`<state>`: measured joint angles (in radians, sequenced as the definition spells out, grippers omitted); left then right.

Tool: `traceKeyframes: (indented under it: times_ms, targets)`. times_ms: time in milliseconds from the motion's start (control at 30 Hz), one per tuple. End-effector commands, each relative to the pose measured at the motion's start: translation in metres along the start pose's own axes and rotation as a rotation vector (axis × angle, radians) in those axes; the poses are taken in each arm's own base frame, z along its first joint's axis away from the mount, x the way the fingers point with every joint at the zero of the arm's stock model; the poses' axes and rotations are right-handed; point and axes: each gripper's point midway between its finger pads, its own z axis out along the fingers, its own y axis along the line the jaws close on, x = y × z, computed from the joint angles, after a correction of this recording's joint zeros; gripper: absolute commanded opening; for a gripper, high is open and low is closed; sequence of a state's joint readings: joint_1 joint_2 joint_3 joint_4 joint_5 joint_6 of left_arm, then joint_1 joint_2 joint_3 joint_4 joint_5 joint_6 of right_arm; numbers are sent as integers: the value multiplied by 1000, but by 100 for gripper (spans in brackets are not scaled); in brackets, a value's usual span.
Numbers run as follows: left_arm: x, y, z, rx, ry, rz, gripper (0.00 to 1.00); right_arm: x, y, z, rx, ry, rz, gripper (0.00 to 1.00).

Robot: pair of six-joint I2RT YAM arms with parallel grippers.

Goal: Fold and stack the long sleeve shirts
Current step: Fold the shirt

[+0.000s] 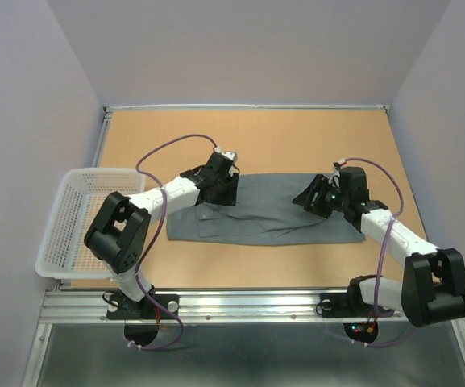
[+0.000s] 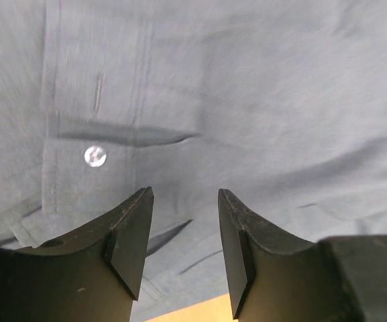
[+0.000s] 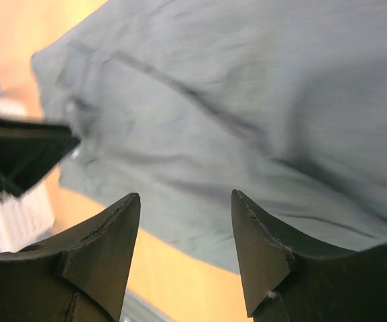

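Shirt (image 1: pixel 264 214) is laid long axis left-right. Left gripper (image 2: pixel 183 194) is set over its left end, right gripper (image 3: pixel 185 196) over its right; both parted, empty

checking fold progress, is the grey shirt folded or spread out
Partly folded: the shirt lies as a long flat strip, no sleeves sticking out.

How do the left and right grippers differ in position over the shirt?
The left gripper is at the left end of the shirt, near a pale button; the right gripper is at its right end. The left looks nearer the cloth than the right. Both are open, holding nothing.
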<state>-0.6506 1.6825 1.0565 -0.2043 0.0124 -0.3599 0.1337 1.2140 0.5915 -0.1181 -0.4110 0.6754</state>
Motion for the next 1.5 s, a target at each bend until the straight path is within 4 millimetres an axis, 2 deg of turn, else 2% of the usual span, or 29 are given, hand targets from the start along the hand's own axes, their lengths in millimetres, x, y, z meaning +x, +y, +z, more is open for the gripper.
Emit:
traceKeyframes:
  times_ms: [0,133,167,200,300,400,533,633,667,800,900,1000,1067,1100,1167,1200,1367,1467]
  targets:
    - [-70,-36,-40,129,-179,12,55,12,60,-6,-173,77,-127,61]
    - [-78,-51,-26,179,-162,9,52,16,82,-4,-250,88,-109,56]
    - [-74,-51,-15,179,-138,8,51,19,85,-2,-263,95,-108,54]
    - [-77,-56,-12,195,-141,8,49,23,91,4,-290,116,-112,53]
    - [-69,-52,11,179,-96,17,47,40,102,13,-321,163,-153,51]
    - [-63,-51,27,166,-69,20,47,56,102,26,-322,203,-191,50]
    - [-55,-47,42,157,-50,7,46,78,81,38,-292,261,-189,50]
    - [-48,-40,55,124,-30,-7,46,92,54,46,-227,285,-187,48]
    - [-44,-38,61,113,-20,-17,46,104,36,46,-188,307,-176,47]
    - [-36,-33,71,92,1,-39,46,125,-11,45,-58,316,-165,43]
    - [-34,-29,73,78,5,-58,46,143,-29,39,-33,364,-155,41]
    - [-35,-23,75,56,0,-86,46,154,-36,31,-11,404,-138,39]
    - [-39,-17,76,48,-6,-104,46,152,-37,25,5,405,-156,38]
    - [-40,-17,76,55,-4,-105,46,152,-35,21,10,417,-158,36]
    - [-42,-19,72,66,-9,-100,46,143,-16,11,-42,396,-179,35]
    - [-40,-21,71,78,-5,-100,46,128,4,10,-85,354,-192,35]
    - [-38,-24,68,98,1,-97,46,88,66,7,-226,267,-252,35]
    - [-38,-26,69,105,4,-97,46,77,77,14,-247,250,-289,36]
